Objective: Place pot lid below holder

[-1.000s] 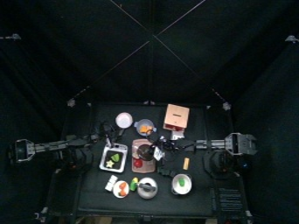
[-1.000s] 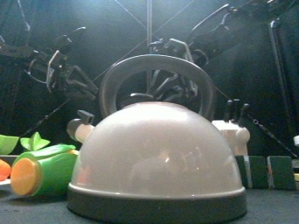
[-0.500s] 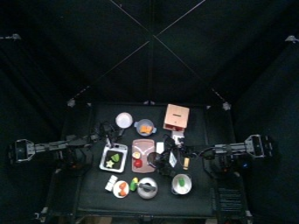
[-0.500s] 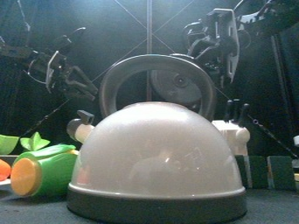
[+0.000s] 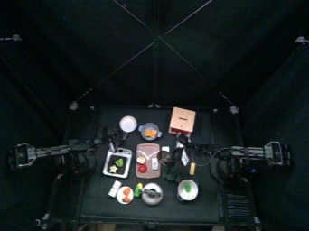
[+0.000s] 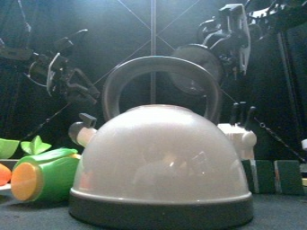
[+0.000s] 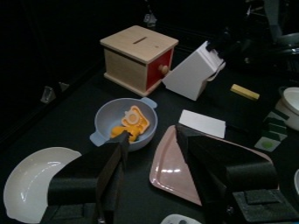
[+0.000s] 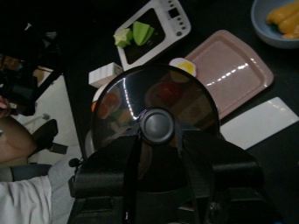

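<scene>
My right gripper (image 8: 156, 150) is shut on the pot lid (image 8: 138, 98), a dark glass disc with a round knob, and holds it in the air just right of the pink tray (image 8: 229, 66). In the front view the lid (image 6: 192, 83) hangs high behind the kettle's handle. The holder (image 7: 194, 70) is a white knife block next to the wooden box (image 7: 138, 57); it also shows in the top view (image 5: 180, 139) and in the front view (image 6: 238, 140). My left gripper (image 7: 152, 179) is open and empty at the table's left side, above the white tray's back edge.
A large white kettle (image 6: 162, 166) fills the front view, with a green toy (image 6: 46, 175) to its left. A blue bowl of orange food (image 7: 126, 122), a white plate (image 7: 41, 179), a white card (image 7: 211, 122) and a white tray of greens (image 8: 152, 35) lie about.
My right gripper has risen with the pot lid, from low behind the kettle's handle to high up. The right arm's elbow has drawn back to the right. The left arm has not moved.
</scene>
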